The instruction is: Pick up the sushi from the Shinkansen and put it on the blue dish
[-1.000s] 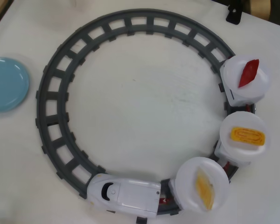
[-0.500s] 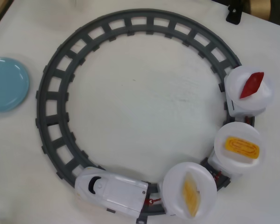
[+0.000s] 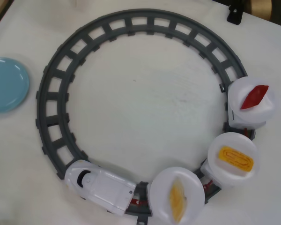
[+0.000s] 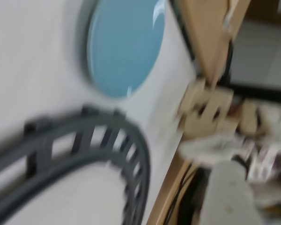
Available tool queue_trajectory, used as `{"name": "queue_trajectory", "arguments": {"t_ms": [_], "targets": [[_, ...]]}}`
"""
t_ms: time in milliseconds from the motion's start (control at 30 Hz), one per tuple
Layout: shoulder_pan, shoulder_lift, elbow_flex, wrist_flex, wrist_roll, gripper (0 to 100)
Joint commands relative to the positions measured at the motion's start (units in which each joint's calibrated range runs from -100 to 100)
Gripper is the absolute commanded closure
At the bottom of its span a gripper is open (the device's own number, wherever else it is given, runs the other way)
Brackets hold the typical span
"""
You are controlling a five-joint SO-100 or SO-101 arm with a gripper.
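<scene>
On the rearmost round white plate [image 3: 251, 101] lies the dark-red pointed sushi sliver [image 3: 254, 96], carried by the white toy Shinkansen [image 3: 100, 186] on its grey circular track [image 3: 51, 112]. Well apart, the light-blue round dish [image 3: 7, 84] waits. End effector unseen; state cannot be told.

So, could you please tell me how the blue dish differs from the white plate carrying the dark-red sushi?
The blue dish is light blue; the white plate is white. The blue dish is empty, while the white plate holds the sushi. The blue dish lies on the table outside the grey track, at the overhead view's left edge; the white plate rides a Shinkansen car on the right. The blue dish looks somewhat larger. Both are round.
</scene>
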Motion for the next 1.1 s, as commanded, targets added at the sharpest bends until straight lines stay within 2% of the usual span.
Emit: {"name": "queue_trajectory", "arguments": {"t_ms": [0, 233, 400, 633, 1067], "targets": [[6.44, 1.04, -3.39, -1.16, 0.21, 84], [17.89, 12.99, -14.93, -4.81, 4.18, 83], [22.46, 23.6, -25.57, -7.18, 8.47, 83], [31.53, 41.94, -42.52, -6.59, 17.31, 83], [56.53, 72.46, -71.38, -7.18, 35.61, 83]]}}
